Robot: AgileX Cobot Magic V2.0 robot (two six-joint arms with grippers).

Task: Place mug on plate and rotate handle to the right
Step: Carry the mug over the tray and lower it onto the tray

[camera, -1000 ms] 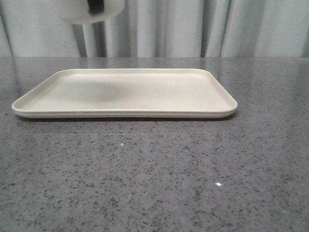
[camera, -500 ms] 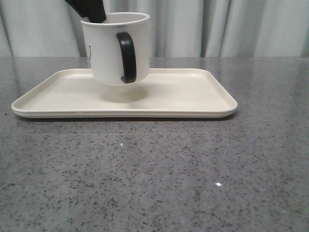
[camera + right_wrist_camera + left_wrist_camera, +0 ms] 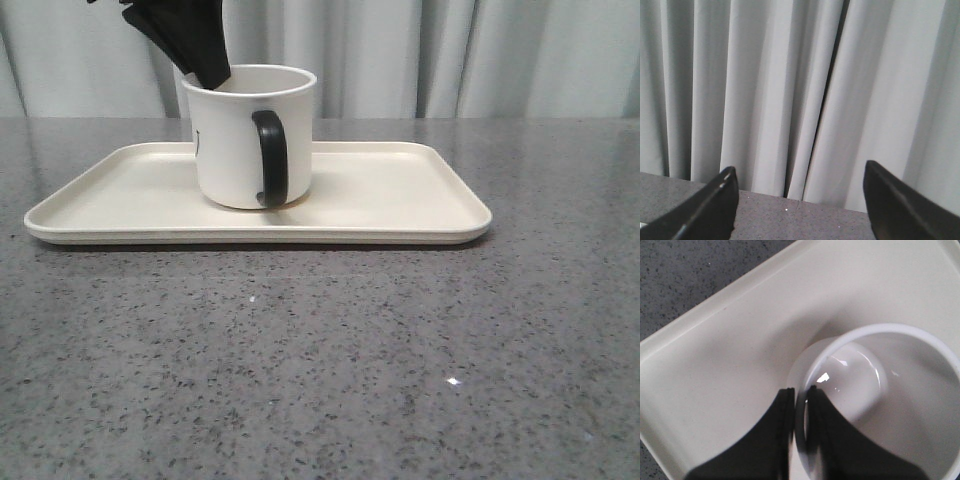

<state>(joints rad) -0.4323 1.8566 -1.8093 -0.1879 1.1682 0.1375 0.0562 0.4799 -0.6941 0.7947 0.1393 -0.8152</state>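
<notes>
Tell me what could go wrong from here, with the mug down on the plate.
1. The left hand pinches only the mug rim; opening or lifting off unevenly could tip it.
2. The handle faces the camera, not right; twisting by a rim pinch may slip.
3. Twisting could slide the plate on the smooth table.

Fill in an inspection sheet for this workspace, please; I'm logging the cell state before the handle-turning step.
Surface: grey speckled countertop, a few bright glints on it.
Plate: cream plate lying flat on the countertop.
Mug: white mug standing upright on the plate, left of its middle.
Handle: black handle facing the front camera, not yet to the right.
Clutter: nothing seen.
Left gripper: left gripper clamped on the mug's rim, one finger inside, one outside.
Right gripper: right gripper open, empty, pointed at the curtain.
Cables: nothing seen.
Surroundings: pale pleated curtain behind the table.
</notes>
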